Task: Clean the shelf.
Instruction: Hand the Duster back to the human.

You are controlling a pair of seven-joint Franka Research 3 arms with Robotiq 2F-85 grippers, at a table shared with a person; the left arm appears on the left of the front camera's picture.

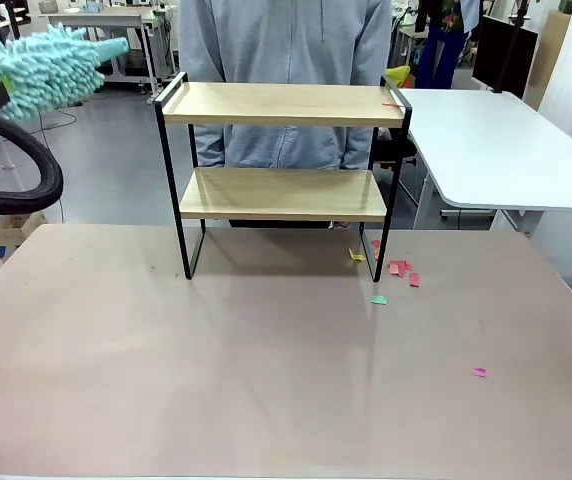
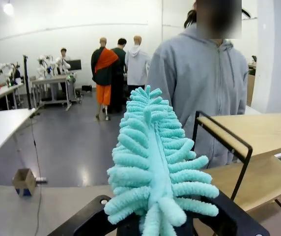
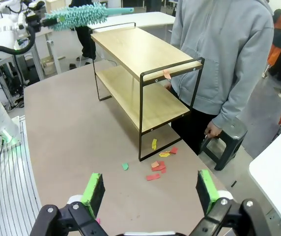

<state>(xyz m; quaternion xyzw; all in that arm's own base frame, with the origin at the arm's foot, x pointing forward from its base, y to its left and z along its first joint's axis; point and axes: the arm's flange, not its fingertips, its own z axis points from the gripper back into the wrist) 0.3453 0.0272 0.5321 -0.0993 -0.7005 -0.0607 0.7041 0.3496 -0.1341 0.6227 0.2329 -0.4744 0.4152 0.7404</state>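
The shelf [image 1: 284, 104] stands at the table's far side, two light wooden boards in a black frame, also in the right wrist view [image 3: 141, 53] and at the left wrist view's right edge [image 2: 258, 132]. A small red scrap [image 1: 392, 104] lies at the right end of its top board. My left gripper [image 2: 160, 227] is shut on a fluffy teal duster [image 2: 155, 162], held up left of the shelf's top board and apart from it [image 1: 41, 65]. My right gripper [image 3: 150, 191] hangs open over the table's near right, nothing between its green pads [image 3: 94, 191].
Coloured paper scraps [image 1: 401, 268] lie on the table by the shelf's right foot. A person in a grey hoodie [image 1: 286, 60] stands just behind the shelf. A white table [image 1: 506, 150] is at the back right, a grey stool [image 3: 226, 142] beside the person.
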